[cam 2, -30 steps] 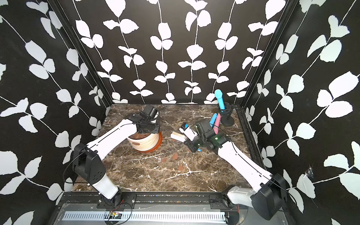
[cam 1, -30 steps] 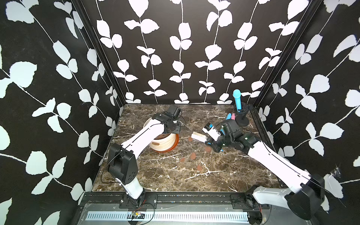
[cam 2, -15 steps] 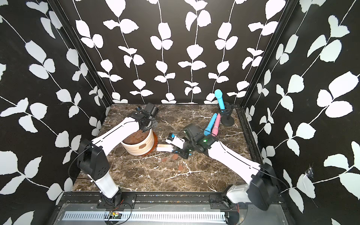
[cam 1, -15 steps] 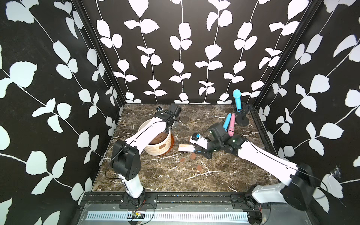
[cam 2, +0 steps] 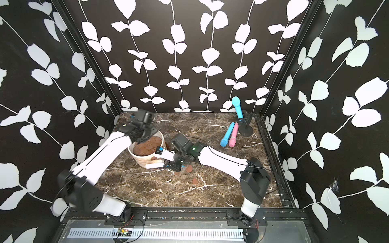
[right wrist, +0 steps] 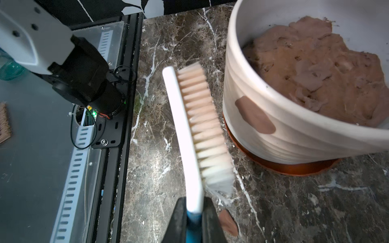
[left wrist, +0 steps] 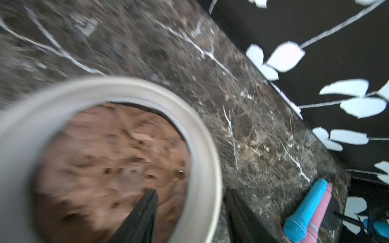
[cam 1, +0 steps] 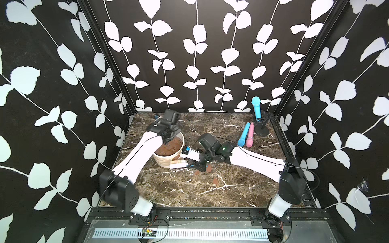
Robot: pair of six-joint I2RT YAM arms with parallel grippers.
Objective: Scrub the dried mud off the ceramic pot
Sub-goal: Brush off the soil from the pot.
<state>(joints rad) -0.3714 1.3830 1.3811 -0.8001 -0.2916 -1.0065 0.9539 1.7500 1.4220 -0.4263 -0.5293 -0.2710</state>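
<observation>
The cream ribbed ceramic pot [cam 1: 166, 161] [cam 2: 143, 160] stands on its terracotta saucer [right wrist: 284, 167], full of lumpy brown soil. One patch of dried mud [right wrist: 254, 115] sticks to its wall. More dried mud discs [cam 1: 208, 168] [cam 2: 195, 181] lie on the marble. My left gripper [left wrist: 189, 210] [cam 1: 170, 136] is open and straddles the pot's rim [left wrist: 206, 147], one finger over the soil, one outside. My right gripper [right wrist: 194, 212] [cam 1: 193, 165] is shut on the handle of a white brush [right wrist: 189, 130] [cam 1: 177, 164]. Its bristles face the pot wall with a small gap.
A blue microphone [cam 1: 244, 134] and a pink one [cam 1: 250, 135] lie at the back right, next to a black stand [cam 1: 262, 130] holding another blue microphone [cam 1: 256, 107]. Patterned walls close three sides. A black rail [cam 1: 210, 212] runs along the front edge.
The pot turned and shifted left, and the left jaws opened off its rim. My right arm carried the brush left and down to the pot's front wall.
</observation>
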